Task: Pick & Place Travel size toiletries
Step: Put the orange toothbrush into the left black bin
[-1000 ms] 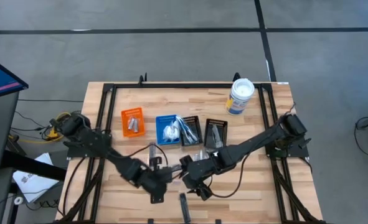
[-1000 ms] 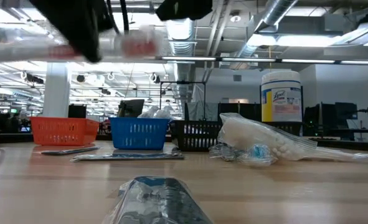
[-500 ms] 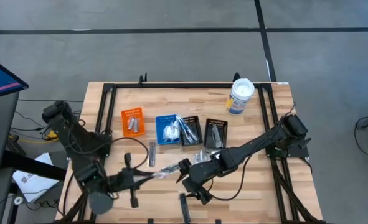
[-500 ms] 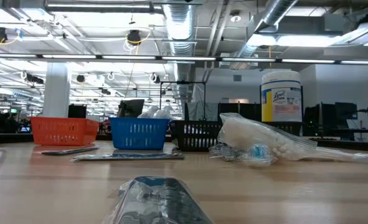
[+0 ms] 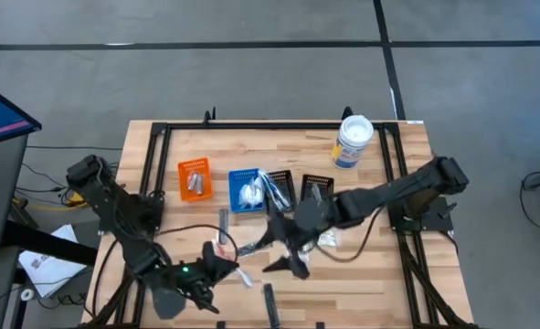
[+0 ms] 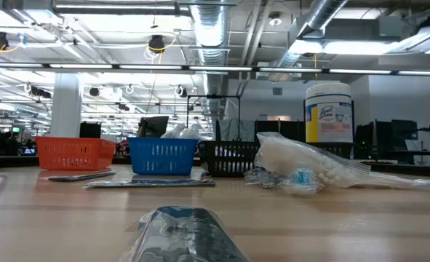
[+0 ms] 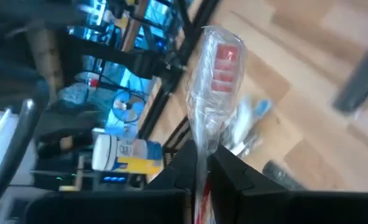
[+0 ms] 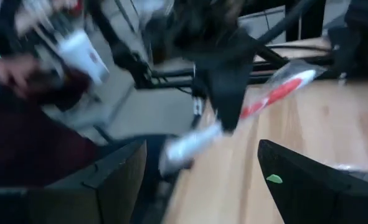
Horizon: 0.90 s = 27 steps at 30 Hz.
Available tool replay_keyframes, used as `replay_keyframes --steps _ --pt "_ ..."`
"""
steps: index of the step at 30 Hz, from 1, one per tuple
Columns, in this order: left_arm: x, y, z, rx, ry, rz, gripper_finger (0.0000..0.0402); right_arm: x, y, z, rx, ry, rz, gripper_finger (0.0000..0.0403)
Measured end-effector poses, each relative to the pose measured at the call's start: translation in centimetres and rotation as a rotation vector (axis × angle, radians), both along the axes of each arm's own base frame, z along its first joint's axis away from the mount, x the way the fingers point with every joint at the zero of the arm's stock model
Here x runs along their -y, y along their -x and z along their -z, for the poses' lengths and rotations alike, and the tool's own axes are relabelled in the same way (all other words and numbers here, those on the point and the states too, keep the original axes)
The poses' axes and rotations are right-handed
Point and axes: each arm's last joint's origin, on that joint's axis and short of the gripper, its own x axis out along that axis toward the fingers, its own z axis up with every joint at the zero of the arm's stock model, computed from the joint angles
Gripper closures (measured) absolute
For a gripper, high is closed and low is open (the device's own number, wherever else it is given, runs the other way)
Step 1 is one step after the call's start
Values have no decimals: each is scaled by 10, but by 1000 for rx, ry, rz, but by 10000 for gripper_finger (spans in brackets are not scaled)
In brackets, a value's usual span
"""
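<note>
Looking down from above, one wooden surface point(image 5: 379, 274) carries everything. Two dark arms reach over it. The left arm bends low along the near left side, and its end effector point(image 5: 222, 267) sits near the front edge. It is closed on one clear-wrapped stick point(image 7: 213, 93) with red on it, and the stick pokes out past the fingers. The right arm stretches from the right side toward the middle. Its end effector point(image 5: 283, 249) hangs over the middle of the surface with its two fingers point(image 8: 118, 180) spread wide and nothing between them.

One white tub point(image 5: 353, 141) with a blue label stands at the far right. From the low view its label reads "Lysol" point(image 6: 329, 110).

Four small bins stand in a row: one orange bin point(image 5: 195, 178), one blue bin point(image 5: 243, 190) and two black bins point(image 5: 316, 194). Silvery sachets lie in the orange one and white packets in the blue one.

One white crinkly packet point(image 6: 302, 161) lies on the wood near the black bins. One flat silvery sachet point(image 5: 223, 225) lies in front of the bins. One dark wrapped piece point(image 5: 270, 302) lies at the front edge.
</note>
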Motion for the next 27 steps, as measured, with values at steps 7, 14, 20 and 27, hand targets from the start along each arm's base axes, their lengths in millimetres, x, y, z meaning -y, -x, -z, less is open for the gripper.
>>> replay_keyframes --steps 7,14,20,27 --pt "4 -18 42 -106 -211 -12 391 15 -12 4 -61 -175 49 101" --pt "-4 -25 100 -218 -810 -143 391 15 -37 37 -118 -238 97 101" --pt "4 -21 109 -228 -871 -123 392 28 -49 58 -174 -216 116 101" --pt "14 -8 83 -127 -766 -109 390 27 -46 56 -142 -135 54 101"
